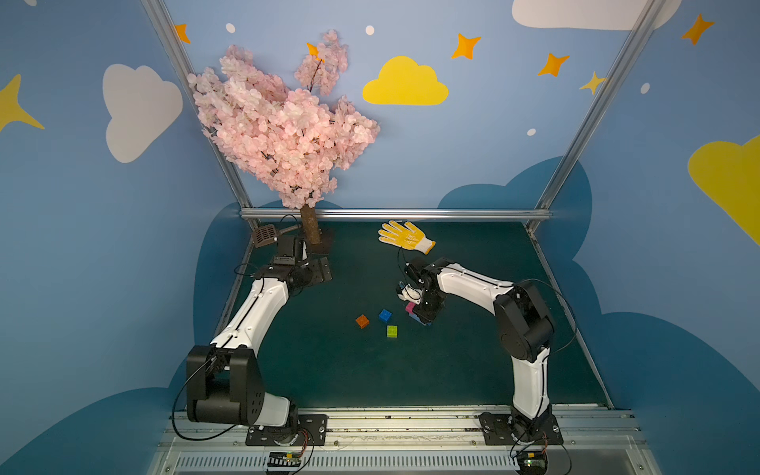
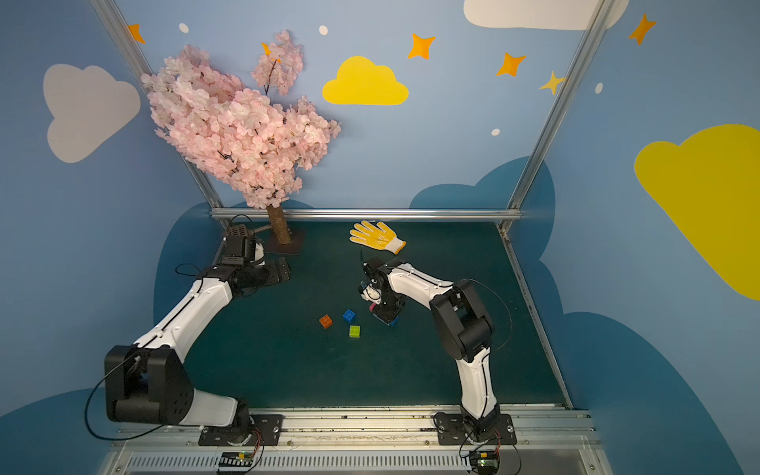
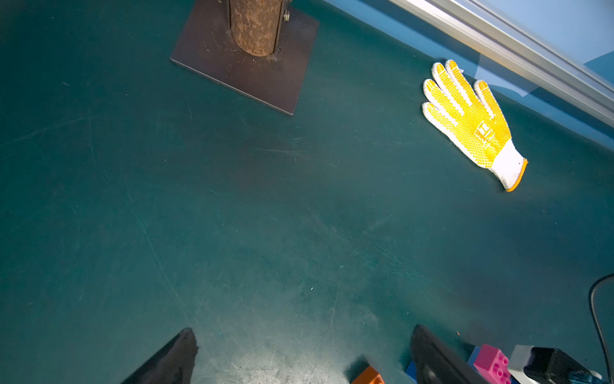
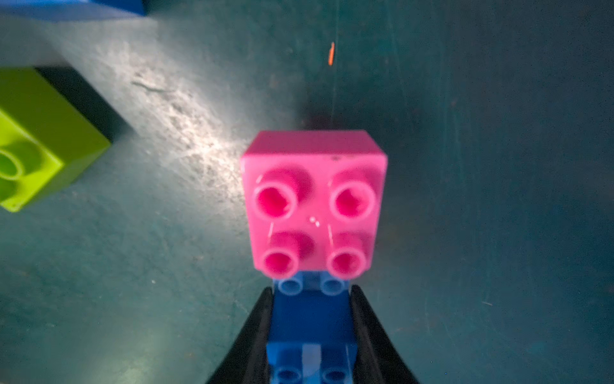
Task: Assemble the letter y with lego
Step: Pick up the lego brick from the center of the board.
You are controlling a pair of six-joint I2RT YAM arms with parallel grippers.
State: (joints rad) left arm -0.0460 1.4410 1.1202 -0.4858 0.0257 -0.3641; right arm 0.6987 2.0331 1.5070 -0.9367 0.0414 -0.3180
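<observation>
Lego in two lots. Pinched between the narrow-set fingers of the right gripper (image 4: pixel 310 292) — a long blue brick (image 4: pixel 312 319), with a pink brick (image 4: pixel 314 199) pressed onto its studs just beyond the fingertips. Lying loose on the green mat (image 1: pixel 329 370) off to that gripper's side, apart from one another: a blue square brick (image 1: pixel 385 315) and a lime green brick (image 1: pixel 392 331) near, an orange brick (image 1: pixel 362 321) farther out. Spread wide and holding nothing, well away beside the tree base (image 3: pixel 239 66) — the left gripper (image 3: pixel 304 339). Beyond the right gripper, near the back rail (image 1: pixel 395 214), a yellow dotted glove (image 1: pixel 405 236) lying flat.
</observation>
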